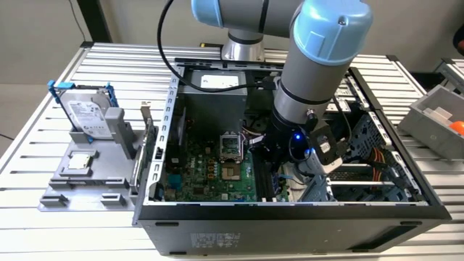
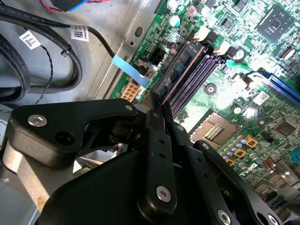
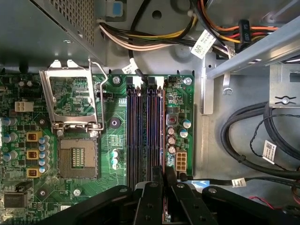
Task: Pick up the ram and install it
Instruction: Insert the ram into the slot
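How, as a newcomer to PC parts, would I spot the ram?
Inside the open computer case, find the green motherboard's row of black slots. The ram is the thin dark stick standing on edge between the gripper's jaws, at the slot nearest the board's edge; neighbouring slots sit empty.

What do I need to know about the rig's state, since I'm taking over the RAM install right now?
Gripper: shut on the ram, low inside the open computer case.
Ram: held on edge, lined up along the memory slots, at the slot nearest the row of capacitors.
Done: ram picked up and brought to the motherboard.
Left: whether it is fully seated cannot be told; the gripper has not let go.
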### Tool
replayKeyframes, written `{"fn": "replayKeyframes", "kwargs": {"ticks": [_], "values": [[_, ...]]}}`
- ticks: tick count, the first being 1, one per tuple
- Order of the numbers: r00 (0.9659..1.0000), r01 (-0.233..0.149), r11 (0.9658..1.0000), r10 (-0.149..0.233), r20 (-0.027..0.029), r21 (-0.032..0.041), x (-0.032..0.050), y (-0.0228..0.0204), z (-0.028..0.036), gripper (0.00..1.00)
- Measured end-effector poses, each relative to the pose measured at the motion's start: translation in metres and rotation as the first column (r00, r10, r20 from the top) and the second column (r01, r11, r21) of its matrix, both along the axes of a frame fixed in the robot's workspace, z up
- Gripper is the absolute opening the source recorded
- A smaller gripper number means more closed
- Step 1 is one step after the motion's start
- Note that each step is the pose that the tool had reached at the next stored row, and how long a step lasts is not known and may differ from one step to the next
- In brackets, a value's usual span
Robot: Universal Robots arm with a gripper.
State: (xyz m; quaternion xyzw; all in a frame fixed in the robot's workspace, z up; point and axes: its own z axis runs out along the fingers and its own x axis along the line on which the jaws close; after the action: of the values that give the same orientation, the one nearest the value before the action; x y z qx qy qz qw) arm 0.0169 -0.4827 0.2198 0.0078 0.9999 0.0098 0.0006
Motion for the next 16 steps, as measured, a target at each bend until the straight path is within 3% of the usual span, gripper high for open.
{"fn": "replayKeyframes", "kwargs": {"ticks": [16], "values": [[1.0000, -0.009, 1.0000, 0.009, 0.0000, 0.0002, -0.0008, 0.0001, -0.0025, 0.00]]}}
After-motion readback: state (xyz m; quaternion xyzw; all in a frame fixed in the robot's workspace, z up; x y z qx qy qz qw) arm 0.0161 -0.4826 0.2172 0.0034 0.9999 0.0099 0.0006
